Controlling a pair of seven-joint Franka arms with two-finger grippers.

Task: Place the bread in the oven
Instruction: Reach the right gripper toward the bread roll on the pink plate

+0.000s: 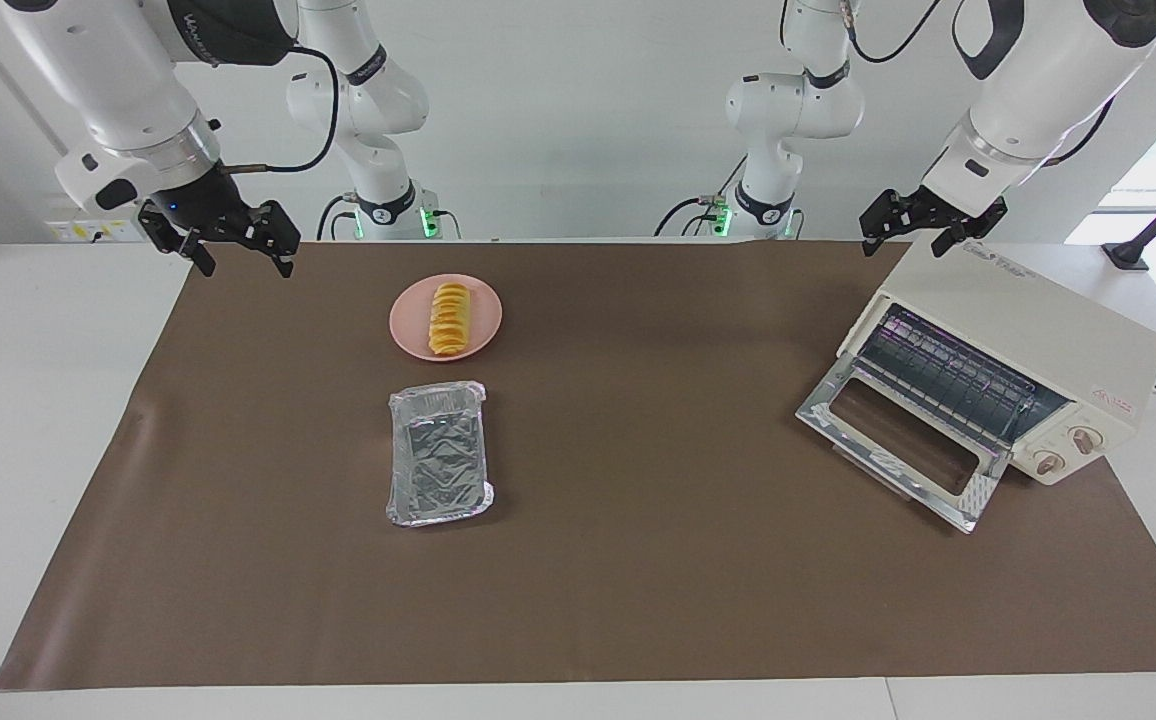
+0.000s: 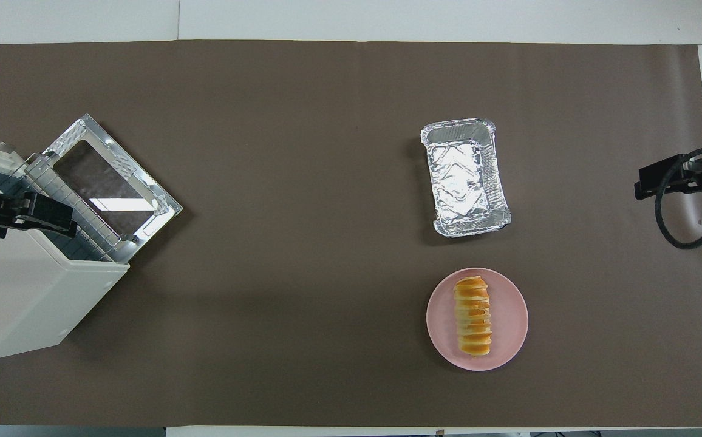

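Note:
The bread (image 1: 449, 318) (image 2: 473, 315), a ridged golden-yellow loaf, lies on a round pink plate (image 1: 483, 338) (image 2: 510, 331) toward the right arm's end of the table. The cream-white oven (image 1: 1023, 335) (image 2: 23, 303) stands at the left arm's end with its glass door (image 1: 898, 440) (image 2: 108, 182) dropped open and the wire rack showing. My left gripper (image 1: 923, 238) (image 2: 29, 212) hangs open over the oven's top, holding nothing. My right gripper (image 1: 243, 262) (image 2: 661, 179) hangs open and empty over the mat's edge at the right arm's end, well apart from the plate.
A crinkled silver foil tray (image 1: 438, 455) (image 2: 465, 176), empty, lies just farther from the robots than the plate. A brown mat (image 1: 638, 560) (image 2: 302, 121) covers most of the white table.

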